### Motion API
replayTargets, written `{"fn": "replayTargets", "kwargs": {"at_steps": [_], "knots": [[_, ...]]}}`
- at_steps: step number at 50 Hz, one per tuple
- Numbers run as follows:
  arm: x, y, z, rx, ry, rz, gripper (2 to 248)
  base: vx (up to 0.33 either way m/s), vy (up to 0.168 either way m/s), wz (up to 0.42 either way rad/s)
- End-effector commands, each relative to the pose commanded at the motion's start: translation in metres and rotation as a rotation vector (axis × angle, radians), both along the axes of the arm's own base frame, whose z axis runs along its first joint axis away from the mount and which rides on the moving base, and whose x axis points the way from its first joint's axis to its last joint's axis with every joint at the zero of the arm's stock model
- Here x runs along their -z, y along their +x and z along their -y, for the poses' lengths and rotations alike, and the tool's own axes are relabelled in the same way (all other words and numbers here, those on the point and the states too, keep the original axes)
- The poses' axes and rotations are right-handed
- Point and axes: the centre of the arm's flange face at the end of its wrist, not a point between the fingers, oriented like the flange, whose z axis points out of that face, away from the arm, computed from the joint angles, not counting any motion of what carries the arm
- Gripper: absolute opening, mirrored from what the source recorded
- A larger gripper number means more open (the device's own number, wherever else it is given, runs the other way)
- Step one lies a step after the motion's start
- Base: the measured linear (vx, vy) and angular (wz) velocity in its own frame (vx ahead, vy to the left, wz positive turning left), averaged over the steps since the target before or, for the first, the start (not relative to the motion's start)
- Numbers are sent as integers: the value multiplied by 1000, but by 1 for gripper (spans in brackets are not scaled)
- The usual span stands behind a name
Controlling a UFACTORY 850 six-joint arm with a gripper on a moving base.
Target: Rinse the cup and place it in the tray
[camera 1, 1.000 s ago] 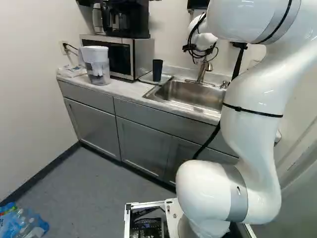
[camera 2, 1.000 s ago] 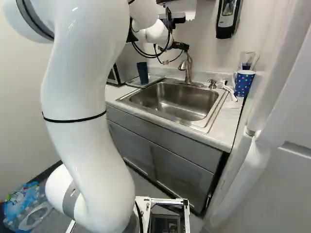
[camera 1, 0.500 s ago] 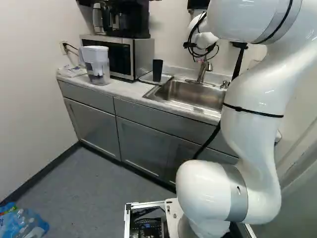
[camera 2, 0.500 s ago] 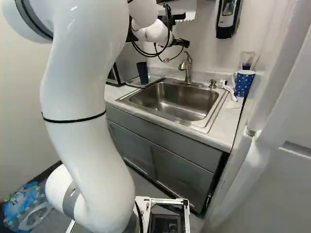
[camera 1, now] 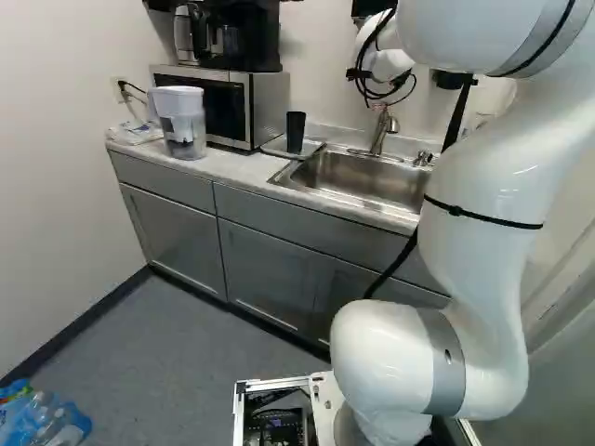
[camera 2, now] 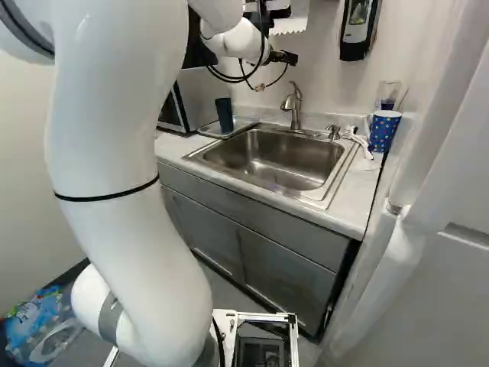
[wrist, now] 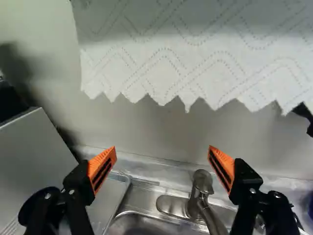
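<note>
My hand [wrist: 162, 151] is spread wide, with nothing pinched between its orange pads. It is up near the far wall, with the faucet [camera 2: 293, 105] low ahead of it and the paper towel [wrist: 186, 54] hanging beyond. The dark cup [camera 1: 296, 132] stands upright in the tray [camera 1: 275, 145], left of the sink [camera 2: 267, 157], well away from me.

If that is the cup I am meant to handle, I judge the placing done: it is in the tray and out of my grip. The rinsing I cannot vouch for. I see no water running from the faucet, and I cannot tell whether the cup is wet. A dotted cup [camera 2: 383, 131] stands right of the sink, but I take the dark one as mine.

What is left, I think, is only to draw back clear of the faucet and the paper towel, which I could snag if I swing carelessly, and leave the cup alone.
</note>
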Motion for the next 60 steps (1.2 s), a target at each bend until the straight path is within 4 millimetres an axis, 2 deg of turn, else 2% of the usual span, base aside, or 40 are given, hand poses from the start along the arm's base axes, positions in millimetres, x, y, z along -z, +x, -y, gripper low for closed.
{"fn": "replayTargets", "kwargs": {"at_steps": [37,60], "knots": [[2,-57,19,52,23,-67,247,0,0,0],[11,-100,20,67,64,-177,247,0,0,0]]}}
